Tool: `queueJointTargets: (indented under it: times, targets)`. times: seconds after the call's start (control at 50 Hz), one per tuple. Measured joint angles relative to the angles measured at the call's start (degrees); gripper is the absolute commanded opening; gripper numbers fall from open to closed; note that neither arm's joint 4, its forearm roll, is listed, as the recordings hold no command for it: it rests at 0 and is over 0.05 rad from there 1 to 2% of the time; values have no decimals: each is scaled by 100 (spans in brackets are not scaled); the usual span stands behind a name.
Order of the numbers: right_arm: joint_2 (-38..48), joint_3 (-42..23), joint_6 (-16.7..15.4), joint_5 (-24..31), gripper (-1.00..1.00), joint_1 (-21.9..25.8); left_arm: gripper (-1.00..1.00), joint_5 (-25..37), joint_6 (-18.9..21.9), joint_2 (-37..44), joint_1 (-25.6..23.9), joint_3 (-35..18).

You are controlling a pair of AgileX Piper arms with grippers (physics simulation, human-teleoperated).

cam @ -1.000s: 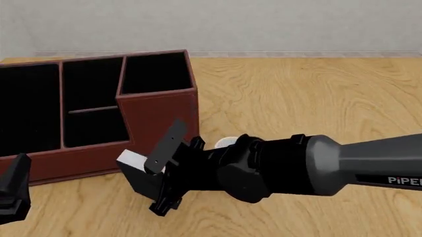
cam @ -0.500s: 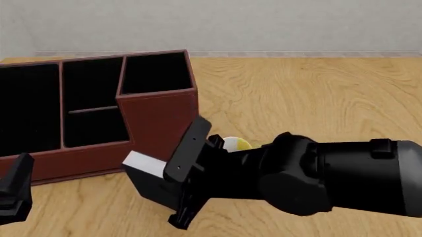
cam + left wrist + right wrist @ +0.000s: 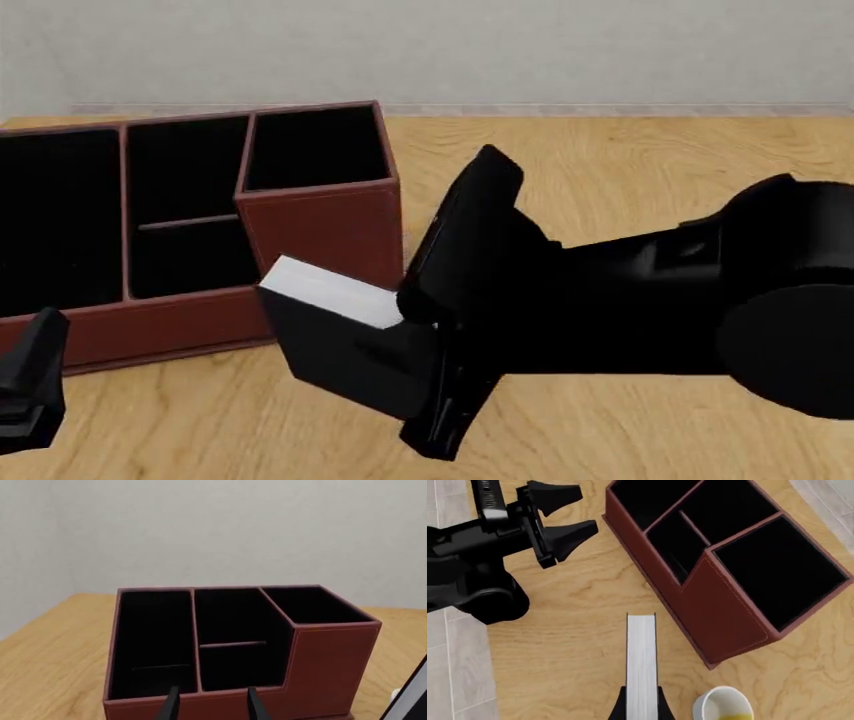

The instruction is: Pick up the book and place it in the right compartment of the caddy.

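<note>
1. While the wood-grain table (image 3: 641, 170) carries it, the caddy (image 3: 320, 240) – reddish-brown, leather-look, black-lined – stands with its right compartment (image 3: 316, 148) tallest.
2. Right gripper (image 3: 642, 702) clamps the book (image 3: 340, 340) – black cover, pale page edges – tilted just before the caddy's front.
3. Left gripper (image 3: 210, 705): fingers parted, holding nothing.
4. White-and-yellow mug (image 3: 724, 705) sits near the book.

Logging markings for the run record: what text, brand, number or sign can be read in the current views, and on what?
None legible in any current view.
Book: no title shows.
Caddy: plain.
Mug: plain.
Right arm: no lettering shows.
</note>
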Motion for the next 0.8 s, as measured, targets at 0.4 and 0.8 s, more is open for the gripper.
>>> queueJointTargets:
  times: [0.4,0.8]
  targets:
    - [-553,-1347,-203,1864,-100,-149,100,-55,-64,0,-46,-7]
    - [-457,-3212,-478,3265,-100,-540,100,-94,-65,0,-76,-4]
